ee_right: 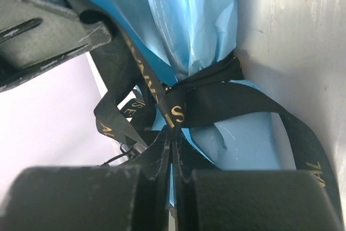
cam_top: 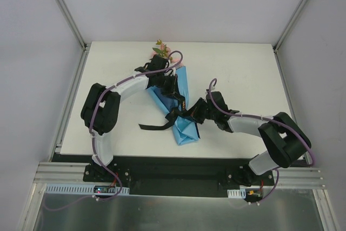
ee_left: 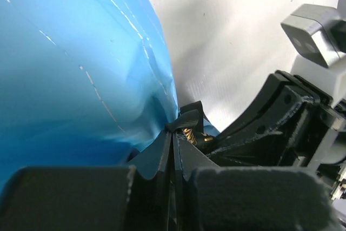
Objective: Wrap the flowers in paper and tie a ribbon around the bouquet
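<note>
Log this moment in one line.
left tool: shut on ribbon | right tool: shut on ribbon | ribbon: looped around bouquet

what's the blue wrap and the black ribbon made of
The paper looks like thin sheet paper, light blue with a slight sheen, holding sharp creases. The ribbon is probably woven fabric, black with a soft sheen and gold printed letters; it loops and folds limply.
</note>
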Controlling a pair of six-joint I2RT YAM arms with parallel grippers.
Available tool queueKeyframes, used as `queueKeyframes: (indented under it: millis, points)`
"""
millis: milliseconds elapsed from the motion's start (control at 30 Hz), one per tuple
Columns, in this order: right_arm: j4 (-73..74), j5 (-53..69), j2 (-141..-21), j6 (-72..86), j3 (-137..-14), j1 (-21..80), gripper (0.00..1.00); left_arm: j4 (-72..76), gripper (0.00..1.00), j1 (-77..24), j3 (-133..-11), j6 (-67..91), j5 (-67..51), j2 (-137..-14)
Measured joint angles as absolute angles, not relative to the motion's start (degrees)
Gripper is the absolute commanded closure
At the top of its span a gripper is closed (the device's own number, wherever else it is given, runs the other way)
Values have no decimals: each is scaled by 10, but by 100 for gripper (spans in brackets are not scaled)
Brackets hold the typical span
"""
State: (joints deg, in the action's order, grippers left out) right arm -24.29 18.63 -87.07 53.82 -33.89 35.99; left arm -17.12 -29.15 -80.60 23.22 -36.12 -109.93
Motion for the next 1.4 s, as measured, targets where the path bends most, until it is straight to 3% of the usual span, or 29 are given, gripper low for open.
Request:
queueKeyframes:
  millis: [300,400,500,533,600,733,1067,1200,1400]
  points:
    - [-159,179,-851,465,-365,356,99,-170,100,-291,-807,241,-342,-1115]
    - [-143,178,-850,441,-380,351,95,-170,100,-291,-807,241,-342,-1115]
    - [-132,181,-850,427,-385,348,78,-170,100,-291,-807,241,-342,-1115]
    - [-127,183,-850,420,-387,347,66,-170,100,-291,-808,241,-342,-1115]
    - [-116,190,-850,399,-391,345,52,-170,100,-291,-808,241,-344,-1115]
    - [-56,208,-836,318,-419,343,44,-170,100,-291,-808,239,-358,-1115]
    - [67,205,-753,117,-495,328,34,-169,100,-291,-808,234,-392,-1115]
    - [57,203,-799,73,-540,325,26,-169,99,-291,-808,234,-401,-1115]
    - [-15,193,-879,63,-550,326,27,-169,98,-291,-808,234,-405,-1115]
